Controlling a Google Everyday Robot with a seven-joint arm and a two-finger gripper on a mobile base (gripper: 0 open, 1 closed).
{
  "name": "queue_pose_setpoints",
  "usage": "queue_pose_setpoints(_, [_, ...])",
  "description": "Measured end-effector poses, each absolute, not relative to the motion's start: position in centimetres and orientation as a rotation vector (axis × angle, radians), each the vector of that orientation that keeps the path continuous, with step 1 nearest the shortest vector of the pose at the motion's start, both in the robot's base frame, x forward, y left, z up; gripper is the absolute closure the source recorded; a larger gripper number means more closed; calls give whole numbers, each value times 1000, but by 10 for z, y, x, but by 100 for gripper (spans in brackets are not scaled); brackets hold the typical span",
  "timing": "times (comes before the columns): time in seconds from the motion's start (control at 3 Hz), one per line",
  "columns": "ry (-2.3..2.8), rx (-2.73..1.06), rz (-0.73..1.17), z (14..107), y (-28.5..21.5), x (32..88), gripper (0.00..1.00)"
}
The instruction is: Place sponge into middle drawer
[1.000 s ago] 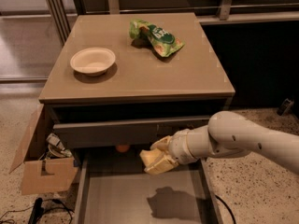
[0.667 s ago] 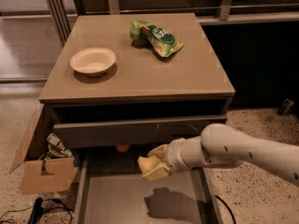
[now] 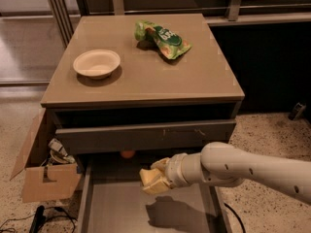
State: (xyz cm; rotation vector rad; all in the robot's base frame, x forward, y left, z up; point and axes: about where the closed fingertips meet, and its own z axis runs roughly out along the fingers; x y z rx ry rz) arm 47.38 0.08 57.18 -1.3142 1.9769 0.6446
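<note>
Below the tan surface (image 3: 146, 81), the end effector (image 3: 159, 175) hangs over the pulled-out middle drawer (image 3: 116, 212), closed around the yellow sponge (image 3: 149, 183), which sits at its tip above the drawer's grey floor. Up top rest a white bowl (image 3: 96, 63) and a green snack bag (image 3: 163, 38).

The gripper (image 3: 156, 175) clasps the sponge (image 3: 149, 184) above the open middle drawer (image 3: 116, 210), casting a shadow on its floor.
</note>
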Motion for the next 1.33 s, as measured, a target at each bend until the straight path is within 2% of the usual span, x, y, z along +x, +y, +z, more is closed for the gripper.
queue_pose_setpoints(0.67, [2052,-1332,657,518,25,460,100])
queue_pose_setpoints(1.33, [2204,-1398,500,468,21,454,100])
